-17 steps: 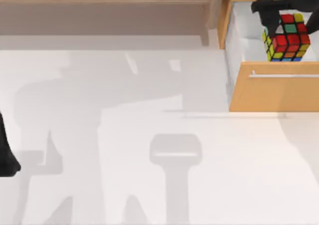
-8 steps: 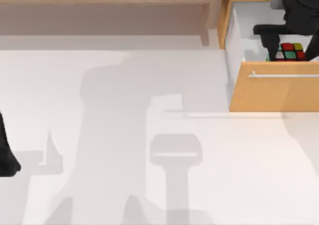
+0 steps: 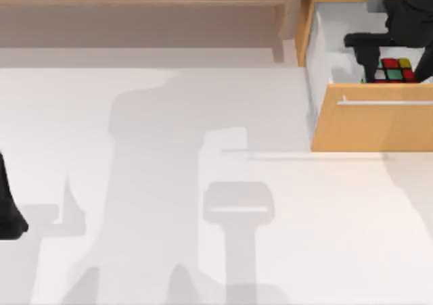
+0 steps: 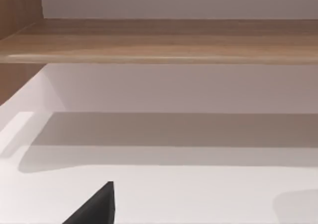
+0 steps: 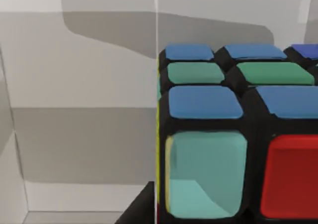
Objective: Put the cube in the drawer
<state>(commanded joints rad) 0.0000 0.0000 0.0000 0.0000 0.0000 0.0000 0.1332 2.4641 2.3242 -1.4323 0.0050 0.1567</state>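
The cube (image 3: 396, 70) sits low inside the open drawer (image 3: 372, 126), just behind its tan front panel and silver bar handle (image 3: 385, 103). Red, yellow and green stickers face up. My right gripper (image 3: 399, 65) reaches down into the drawer with one black finger on each side of the cube, shut on it. In the right wrist view the cube (image 5: 238, 134) is very close, showing blue, green, teal and red stickers against the drawer's white wall (image 5: 74, 85). My left arm (image 3: 8, 210) is parked at the table's left edge.
A long brown wooden shelf (image 3: 142, 14) runs along the back of the table, left of the drawer, and its top and front edge span the left wrist view. The white tabletop (image 3: 203, 183) stretches in front of it.
The right gripper has lowered the cube from above the drawer's rim down into the drawer. Over the last half second nothing has moved. The left arm stayed still.
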